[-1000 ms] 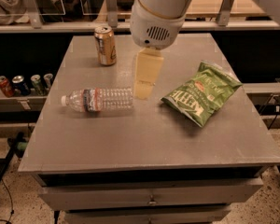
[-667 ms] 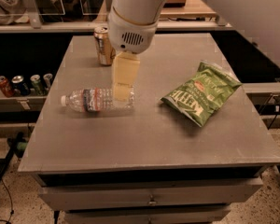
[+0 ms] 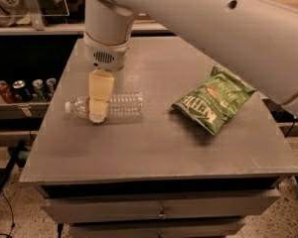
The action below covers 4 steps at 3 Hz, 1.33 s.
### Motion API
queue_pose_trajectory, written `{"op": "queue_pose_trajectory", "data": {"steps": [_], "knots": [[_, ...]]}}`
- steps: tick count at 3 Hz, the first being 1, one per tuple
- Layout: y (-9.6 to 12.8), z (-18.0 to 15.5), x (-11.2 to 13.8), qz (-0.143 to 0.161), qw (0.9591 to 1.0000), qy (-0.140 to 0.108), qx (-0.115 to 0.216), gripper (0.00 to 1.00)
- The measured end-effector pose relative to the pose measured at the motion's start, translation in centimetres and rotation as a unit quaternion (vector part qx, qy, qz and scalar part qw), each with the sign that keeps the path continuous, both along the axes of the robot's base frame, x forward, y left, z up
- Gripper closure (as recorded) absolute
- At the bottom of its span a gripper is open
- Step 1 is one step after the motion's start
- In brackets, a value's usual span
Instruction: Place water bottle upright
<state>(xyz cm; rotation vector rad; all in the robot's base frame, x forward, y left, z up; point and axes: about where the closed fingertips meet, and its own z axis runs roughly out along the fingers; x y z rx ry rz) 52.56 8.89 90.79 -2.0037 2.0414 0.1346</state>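
Observation:
The water bottle (image 3: pixel 123 104) lies on its side on the grey table (image 3: pixel 154 148), left of the middle, with its white cap pointing left. Its label band is hidden behind my gripper (image 3: pixel 98 114), which hangs straight down from the white wrist (image 3: pixel 106 46) and reaches over the bottle's middle. I cannot tell whether it touches or holds the bottle.
A green chip bag (image 3: pixel 213 99) lies on the right part of the table. Several drink cans (image 3: pixel 24 89) stand on a low shelf to the left of the table. The big white arm (image 3: pixel 213 29) spans the top right of the view. Drawers sit below the table's front edge.
The gripper has moved left and down from above the table's middle to over the bottle's label. The bottle has not moved. The gold can at the back is now hidden by the arm.

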Motion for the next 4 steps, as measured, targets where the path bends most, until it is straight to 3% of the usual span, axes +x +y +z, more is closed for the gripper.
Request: {"op": "queue_pose_trajectory", "data": {"steps": [2,4], "knots": [[2.2,-3.0,1.5,-0.073,0.9971,0.001,-0.023,0.00],[2.4,-5.2,1.7,-0.099,0.9946,-0.003,-0.032,0.00]]}}
